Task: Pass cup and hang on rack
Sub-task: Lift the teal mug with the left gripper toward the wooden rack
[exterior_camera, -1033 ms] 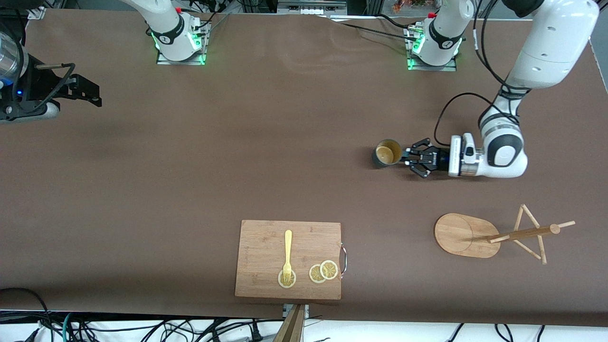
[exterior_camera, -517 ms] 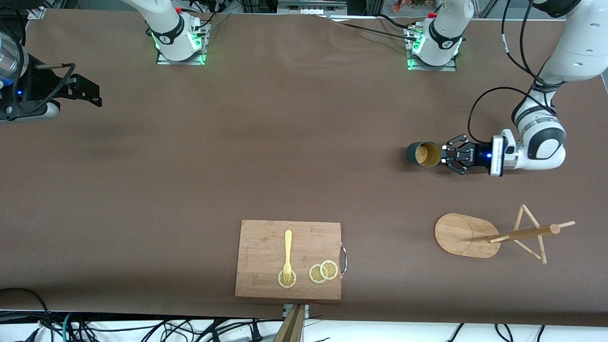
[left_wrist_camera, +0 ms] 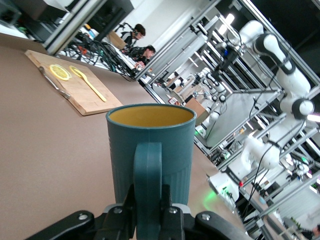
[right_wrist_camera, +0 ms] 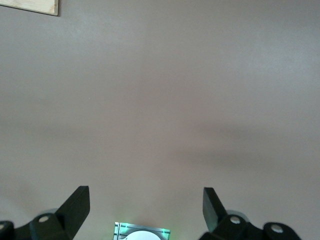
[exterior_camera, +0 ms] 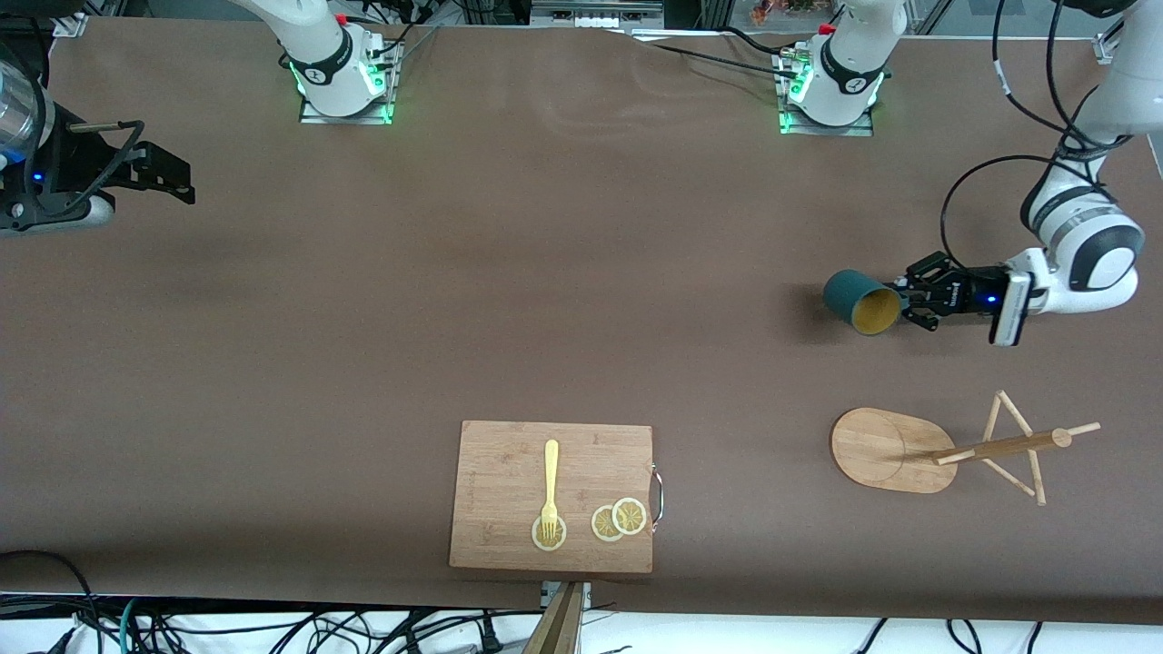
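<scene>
The cup (exterior_camera: 861,302), a dark teal mug with a yellowish inside, hangs tilted in the air over the table near the left arm's end. My left gripper (exterior_camera: 904,300) is shut on its handle; the left wrist view shows the handle (left_wrist_camera: 148,170) pinched between the fingers, with the cup (left_wrist_camera: 150,135) in front of them. The rack (exterior_camera: 963,450), a light wooden mug tree with an oval base (exterior_camera: 877,447), stands on the table nearer to the front camera than the spot under the cup. My right gripper (exterior_camera: 184,182) waits open and empty at the right arm's end (right_wrist_camera: 145,195).
A bamboo cutting board (exterior_camera: 509,454) lies near the table's front edge, with a yellow fork (exterior_camera: 550,486) and lemon slices (exterior_camera: 619,519) on it. It also shows in the left wrist view (left_wrist_camera: 87,97). The arm bases (exterior_camera: 343,73) stand along the back edge.
My left gripper has carried the cup toward the left arm's end of the table and tilted its mouth toward the front camera. The right arm has not moved.
</scene>
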{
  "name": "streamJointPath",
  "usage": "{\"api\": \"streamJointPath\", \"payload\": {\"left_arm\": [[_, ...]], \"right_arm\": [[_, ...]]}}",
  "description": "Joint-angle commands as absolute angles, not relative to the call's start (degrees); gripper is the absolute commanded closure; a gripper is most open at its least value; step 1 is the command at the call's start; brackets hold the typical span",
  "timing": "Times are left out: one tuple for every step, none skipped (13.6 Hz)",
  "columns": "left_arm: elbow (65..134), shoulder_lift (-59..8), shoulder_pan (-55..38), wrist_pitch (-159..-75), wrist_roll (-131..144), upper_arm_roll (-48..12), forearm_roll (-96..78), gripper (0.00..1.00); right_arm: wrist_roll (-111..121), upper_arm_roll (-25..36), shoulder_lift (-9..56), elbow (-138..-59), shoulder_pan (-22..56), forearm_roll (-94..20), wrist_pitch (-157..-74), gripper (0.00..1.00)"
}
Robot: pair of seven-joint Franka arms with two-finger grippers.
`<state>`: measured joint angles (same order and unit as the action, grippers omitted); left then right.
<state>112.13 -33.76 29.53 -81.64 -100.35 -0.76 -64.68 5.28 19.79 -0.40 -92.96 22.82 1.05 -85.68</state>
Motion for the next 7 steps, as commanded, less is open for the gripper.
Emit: {"api": "streamJointPath", "payload": {"left_arm": [[112.4, -29.3, 31.0, -78.2, -87.6, -1.3, -63.4, 0.94], [111.5, -28.7, 31.5, -77.3, -83.7, -1.3, -63.3, 0.94], [110.1, -28.6, 31.6, -75.6, -79.3, -1.3, -63.3, 0.94], [109.3, -28.9, 31.9, -73.1, -74.1, -1.3, -63.3, 0.94], [108.8, -29.2, 33.0, -71.9, -69.5, -1.4, -63.3, 0.94], [108.7, -29.2, 33.4, -71.3, -66.8, -1.4, -63.3, 0.94], [108.8, -29.2, 33.8, -70.9, -65.1, -1.4, -63.4, 0.94]], "right_arm": [[6.0, 20.0, 0.1, -91.5, 23.1, 1.7, -84.4, 0.00], [6.0, 20.0, 0.2, -91.5, 23.1, 1.7, -84.3, 0.00], [6.0, 20.0, 0.1, -91.5, 23.1, 1.7, -84.1, 0.00], [6.0, 20.0, 0.1, -91.5, 23.1, 1.7, -84.0, 0.00], [6.0, 20.0, 0.1, -91.5, 23.1, 1.7, -84.0, 0.00], [6.0, 20.0, 0.1, -91.5, 23.1, 1.7, -84.0, 0.00], [6.0, 20.0, 0.2, -91.5, 23.1, 1.7, -84.0, 0.00]]}}
